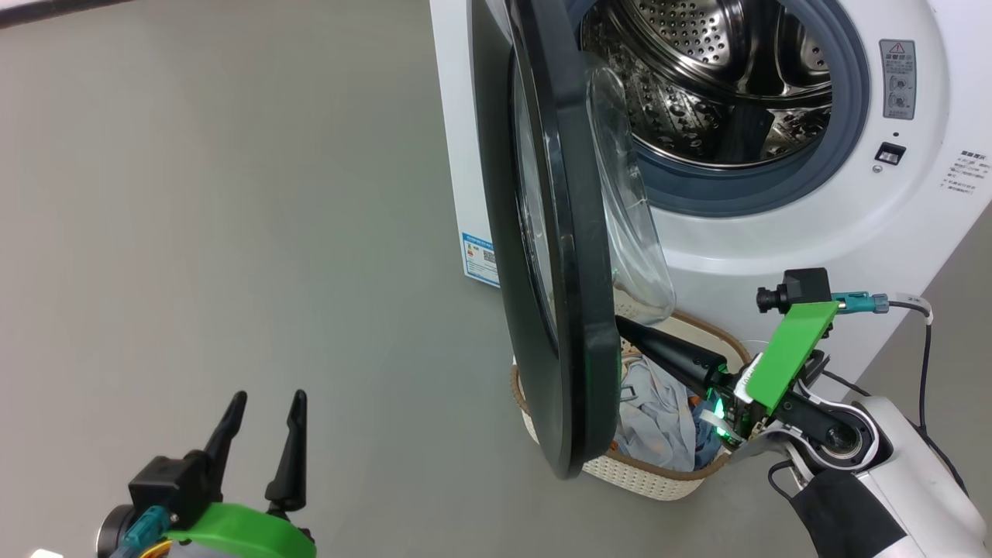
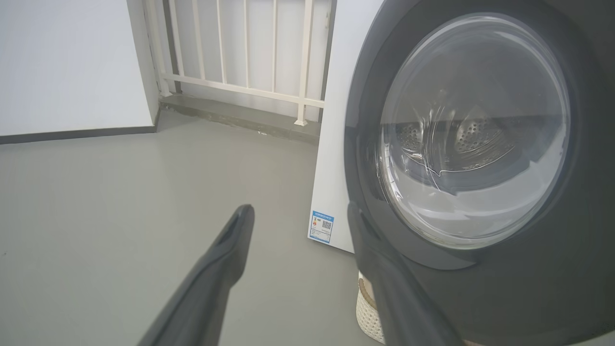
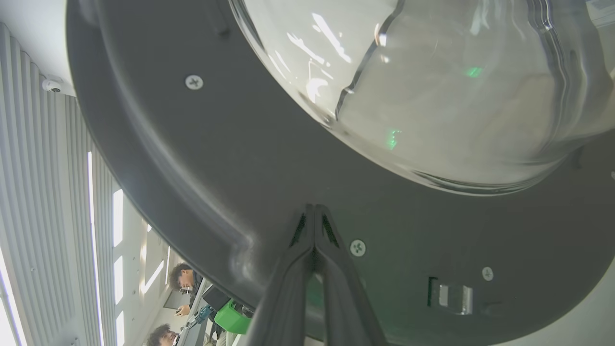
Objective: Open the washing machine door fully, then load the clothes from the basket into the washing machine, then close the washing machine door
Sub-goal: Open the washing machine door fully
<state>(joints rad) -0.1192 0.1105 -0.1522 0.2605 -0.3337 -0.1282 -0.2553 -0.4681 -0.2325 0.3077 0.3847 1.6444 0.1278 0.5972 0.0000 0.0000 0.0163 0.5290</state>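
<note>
The washing machine (image 1: 775, 232) stands at the upper right, its steel drum (image 1: 697, 70) exposed. The washing machine door (image 1: 558, 232) is swung out, edge-on to the head view, glass bowl facing the machine. My right gripper (image 1: 624, 324) is shut with nothing in it, tips pressed against the door's inner face (image 3: 192, 158) below the glass bowl (image 3: 432, 86). Under the door sits the basket (image 1: 666, 473) holding the clothes (image 1: 659, 418), pale blue on top. My left gripper (image 1: 267, 399) hangs open over the floor, left of the door's outer face (image 2: 480, 129).
Grey floor (image 1: 232, 194) spreads to the left of the machine. A blue label (image 2: 323, 226) marks the machine's lower corner. A white railing (image 2: 240, 86) and wall lie behind. Two persons (image 3: 180, 283) show past the door's rim in the right wrist view.
</note>
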